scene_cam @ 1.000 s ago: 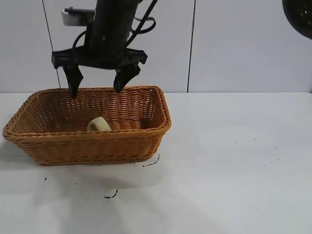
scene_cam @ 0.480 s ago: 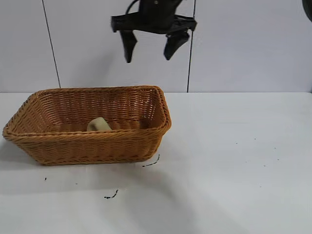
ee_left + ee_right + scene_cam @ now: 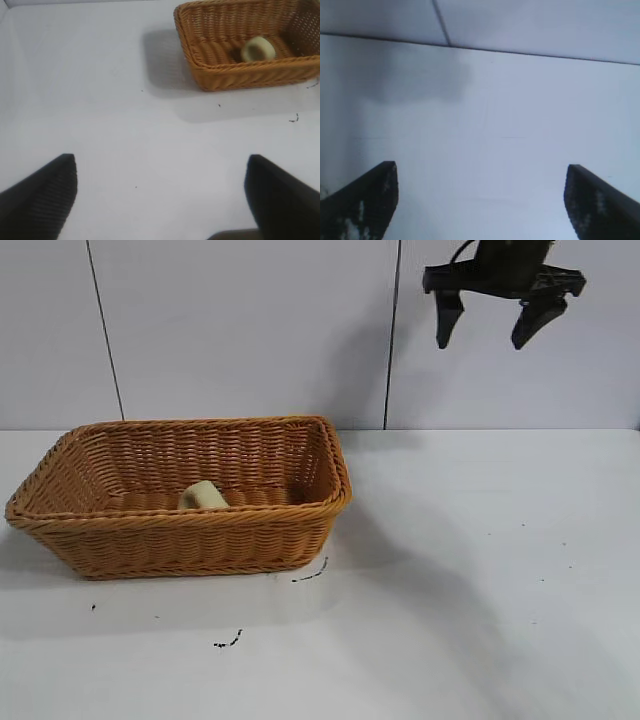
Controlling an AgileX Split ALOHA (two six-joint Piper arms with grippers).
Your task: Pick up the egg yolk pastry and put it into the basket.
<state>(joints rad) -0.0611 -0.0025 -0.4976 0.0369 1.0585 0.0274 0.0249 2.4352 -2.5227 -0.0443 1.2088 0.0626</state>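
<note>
Inside the basket, over on the left half of the table in the exterior view, sits the egg yolk pastry, resting on the woven floor close to the near wall and a bit left of the middle. From the left wrist view you can see the same pastry lying in the basket with its dimpled top facing the camera, not touching any of the sides as far as I can tell.

The right gripper is way up in the air at the upper right, in front of the back wall, well apart from the basket, fingers spread wide and holding nothing. Its own wrist view just shows the two dark fingertips far apart over bare white surface.

The left gripper is spread wide too and has nothing in it, looking down at the table from off to the basket's side. A few small dark marks dot the tabletop in front of the basket
</note>
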